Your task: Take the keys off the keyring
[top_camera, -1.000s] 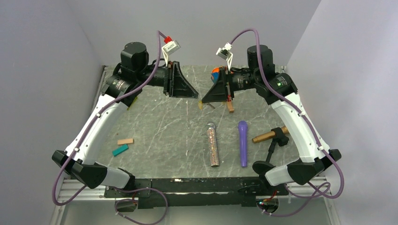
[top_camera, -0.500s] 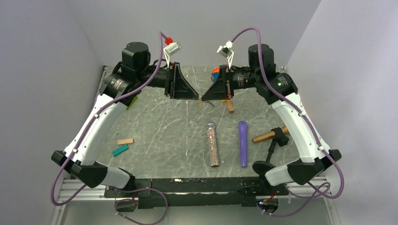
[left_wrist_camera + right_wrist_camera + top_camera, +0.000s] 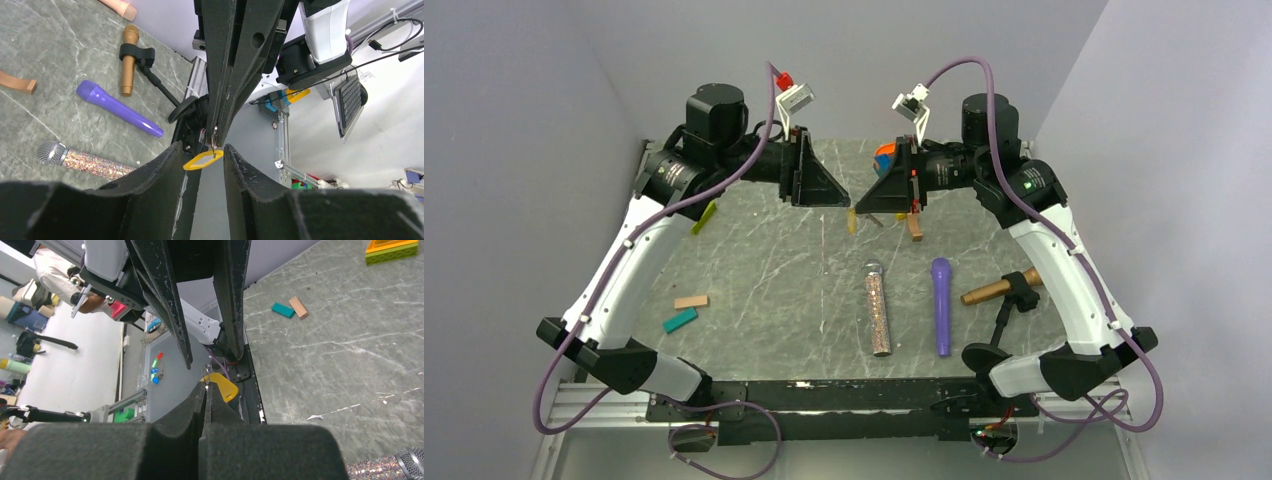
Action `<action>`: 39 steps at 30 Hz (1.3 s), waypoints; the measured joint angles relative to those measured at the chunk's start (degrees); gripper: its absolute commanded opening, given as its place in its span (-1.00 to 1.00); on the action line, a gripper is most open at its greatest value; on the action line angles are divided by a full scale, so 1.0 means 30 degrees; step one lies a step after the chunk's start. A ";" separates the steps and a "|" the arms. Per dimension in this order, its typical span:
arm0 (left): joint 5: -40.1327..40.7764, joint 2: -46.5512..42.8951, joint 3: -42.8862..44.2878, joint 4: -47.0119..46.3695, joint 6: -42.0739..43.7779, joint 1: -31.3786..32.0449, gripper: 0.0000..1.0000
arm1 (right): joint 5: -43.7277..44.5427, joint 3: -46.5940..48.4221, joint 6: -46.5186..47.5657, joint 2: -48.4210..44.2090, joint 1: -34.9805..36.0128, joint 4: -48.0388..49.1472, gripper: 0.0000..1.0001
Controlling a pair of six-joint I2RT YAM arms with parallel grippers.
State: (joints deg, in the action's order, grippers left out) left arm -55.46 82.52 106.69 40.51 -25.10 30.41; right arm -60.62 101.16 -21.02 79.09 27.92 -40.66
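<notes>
Right claw [image 3: 206,386] tight on keyring [image 3: 214,144], flat yellow key [image 3: 200,161] below; left claw [image 3: 202,147] apart.

I saw the glitter microphone [image 3: 879,310] lying on the marble table [image 3: 774,270]. The purple microphone [image 3: 941,305] lay just right of it, the bronze microphone [image 3: 994,291] farther right, and the tan block [image 3: 691,301] and teal block [image 3: 680,320] well left.

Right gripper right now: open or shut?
Shut. In the right wrist view the right gripper has its fingers pressed together with no gap, pinching the small keyring at their tips; the yellow key tag hangs from it.
</notes>
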 measured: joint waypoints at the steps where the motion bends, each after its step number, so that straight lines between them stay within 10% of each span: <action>1: 0.0058 0.0015 0.0036 0.0051 0.0029 0.0080 -0.24 | 0.0000 0.0000 -0.0044 -0.0015 0.0000 0.0051 -1.00; 11: 0.0321 0.0546 0.0561 0.0882 0.0532 0.0969 -0.58 | 0.0022 0.0007 -0.0117 -0.0015 0.0007 0.0087 -1.00; 23: 0.0634 0.0772 0.1450 0.1158 0.0641 0.1056 -0.38 | 0.0007 0.0219 0.0313 -0.0015 0.0007 -0.0466 -1.00; 39: 0.0823 0.0831 0.1588 0.1552 0.0641 0.1144 -1.00 | 0.0022 0.0474 0.0525 -0.0007 0.0007 -0.0933 -1.00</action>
State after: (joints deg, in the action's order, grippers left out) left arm -52.99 85.01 111.46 45.17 -23.18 33.85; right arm -60.55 102.59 -19.44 79.07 27.94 -43.46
